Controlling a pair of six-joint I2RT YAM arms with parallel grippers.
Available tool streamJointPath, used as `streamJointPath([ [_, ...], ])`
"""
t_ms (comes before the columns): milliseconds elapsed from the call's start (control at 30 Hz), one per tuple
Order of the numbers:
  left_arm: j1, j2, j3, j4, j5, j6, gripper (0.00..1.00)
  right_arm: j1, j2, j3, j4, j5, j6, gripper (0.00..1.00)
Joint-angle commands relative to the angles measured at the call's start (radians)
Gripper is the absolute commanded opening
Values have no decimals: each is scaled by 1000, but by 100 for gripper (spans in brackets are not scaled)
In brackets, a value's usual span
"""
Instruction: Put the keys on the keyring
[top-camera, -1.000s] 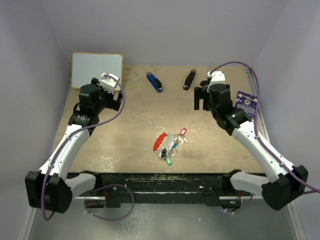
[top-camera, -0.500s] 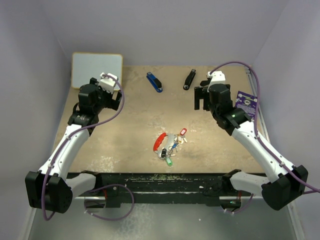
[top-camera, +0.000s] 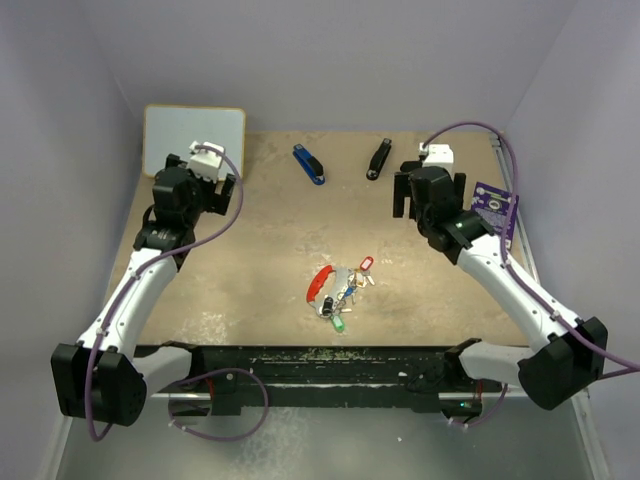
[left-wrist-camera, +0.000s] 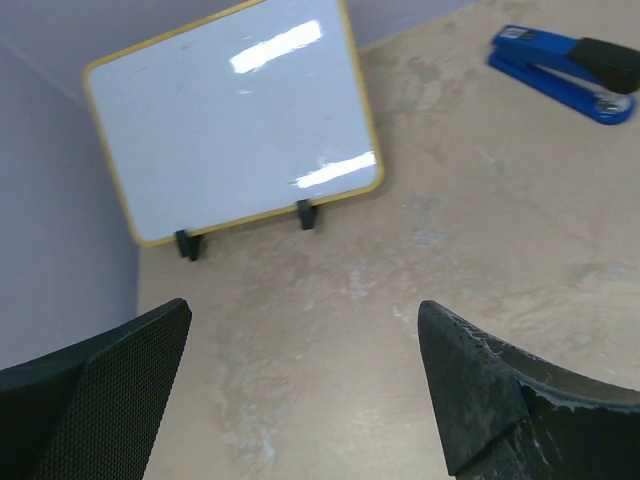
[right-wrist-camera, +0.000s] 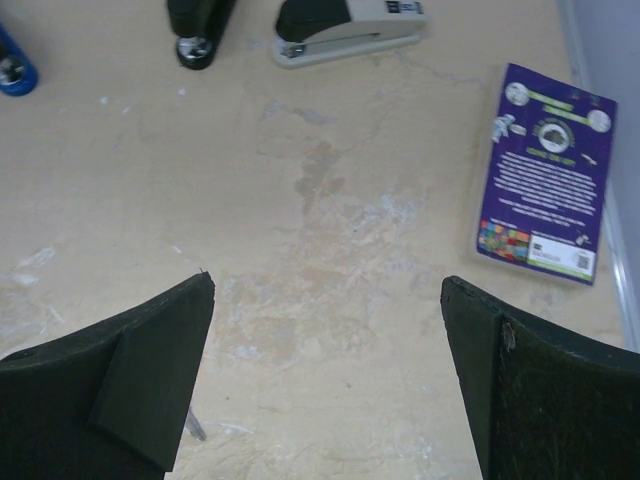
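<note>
The keyring (top-camera: 320, 282), with its red oval fob, lies bunched with the keys (top-camera: 343, 295) near the middle of the table, towards the front. Green, blue and red plastic heads show in the pile; I cannot tell which keys sit on the ring. My left gripper (top-camera: 203, 178) hangs at the back left, open, its fingers wide apart over bare table (left-wrist-camera: 305, 310). Open too is my right gripper (top-camera: 428, 186), at the back right over bare table (right-wrist-camera: 328, 283). Both grippers are far from the pile, and neither wrist view shows it.
A small whiteboard (top-camera: 193, 138) (left-wrist-camera: 235, 120) stands at the back left corner. A blue stapler (top-camera: 309, 164) (left-wrist-camera: 560, 68) and a black stapler (top-camera: 379, 158) (right-wrist-camera: 200, 20) lie at the back, a grey stapler (right-wrist-camera: 350, 28) beside them. A purple card (top-camera: 495, 208) (right-wrist-camera: 545, 170) lies by the right wall.
My left gripper has shifted slightly to the left, my right one slightly to the right. The pile of keys has not moved, and both grippers remain open.
</note>
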Motion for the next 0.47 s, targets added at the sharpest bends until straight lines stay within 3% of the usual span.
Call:
streamJointPath([
  [0, 35, -23, 35, 57, -161, 0, 98, 0, -20, 70, -42, 194, 65, 100],
  [200, 40, -23, 8, 37, 12, -30, 98, 0, -7, 73, -46, 135, 53, 100],
  [333, 40, -16, 16, 37, 10, -25, 98, 0, -32, 44, -7, 91, 43, 92],
  [433, 40, -16, 15, 38, 6, -24, 98, 0, -41, 53, -6, 87, 53, 95],
])
